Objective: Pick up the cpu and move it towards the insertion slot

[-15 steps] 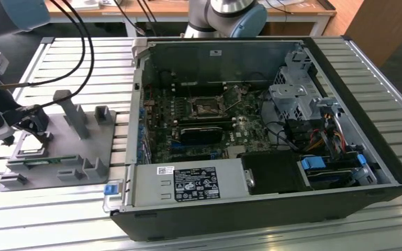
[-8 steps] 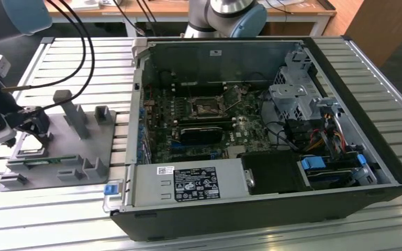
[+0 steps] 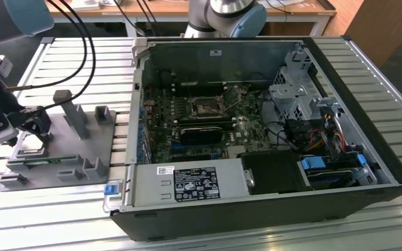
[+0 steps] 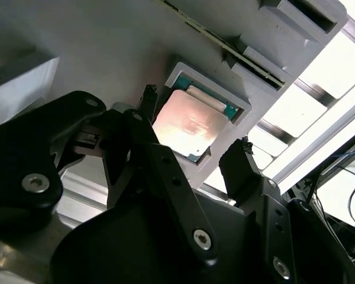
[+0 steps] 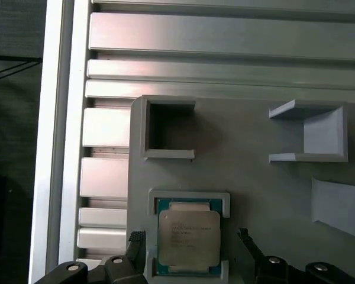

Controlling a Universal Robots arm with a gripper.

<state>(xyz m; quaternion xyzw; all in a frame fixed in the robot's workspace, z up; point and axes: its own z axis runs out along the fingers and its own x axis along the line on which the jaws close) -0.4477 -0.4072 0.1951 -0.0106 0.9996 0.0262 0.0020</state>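
Note:
The cpu [image 5: 188,236] is a thin square chip with a silvery top. It lies flat in a shallow framed pocket of the grey fixture plate [image 5: 254,177]. In both wrist views my gripper [image 5: 189,238] is open just above it, one black fingertip [image 5: 136,239] on each side of the pocket and not touching the chip. The second wrist view has the cpu [image 4: 186,124] between the fingertips [image 4: 242,155] of the gripper [image 4: 195,125]. In the exterior view the gripper [image 3: 39,130] hangs over the plate [image 3: 82,151] at the exterior view's left. The insertion slot [image 3: 204,108], a metal-framed square socket, sits on the motherboard inside the open computer case.
The black computer case [image 3: 257,209] has raised walls around the motherboard. On the fixture plate stand grey upright posts [image 3: 71,112] and a narrow green memory stick [image 3: 47,161]. Black cables [image 3: 82,47] hang over the slatted aluminium table [image 3: 82,52].

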